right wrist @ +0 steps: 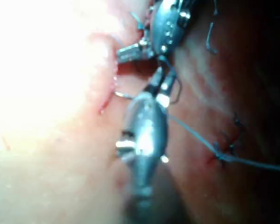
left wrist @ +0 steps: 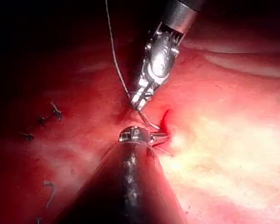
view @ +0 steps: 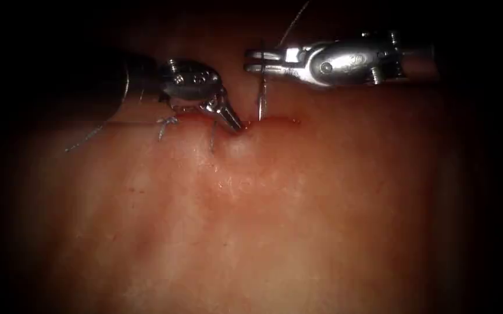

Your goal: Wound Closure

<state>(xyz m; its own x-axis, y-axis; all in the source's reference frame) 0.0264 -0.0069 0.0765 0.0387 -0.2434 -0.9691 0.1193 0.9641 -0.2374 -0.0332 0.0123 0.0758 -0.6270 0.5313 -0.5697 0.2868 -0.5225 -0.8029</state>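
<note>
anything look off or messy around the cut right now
Nothing stands out. The right hand holds the curved steel needle near its upper end, tip at the red cut in the pale pork tissue. The left hand presses the cut's edge. Short cut thread ends lie left of it.

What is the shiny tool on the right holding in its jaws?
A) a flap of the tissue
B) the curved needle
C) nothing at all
B: the right tool has its jaws shut on the curved needle, near the needle's upper end, and the needle runs down into the tissue at the cut.
</note>
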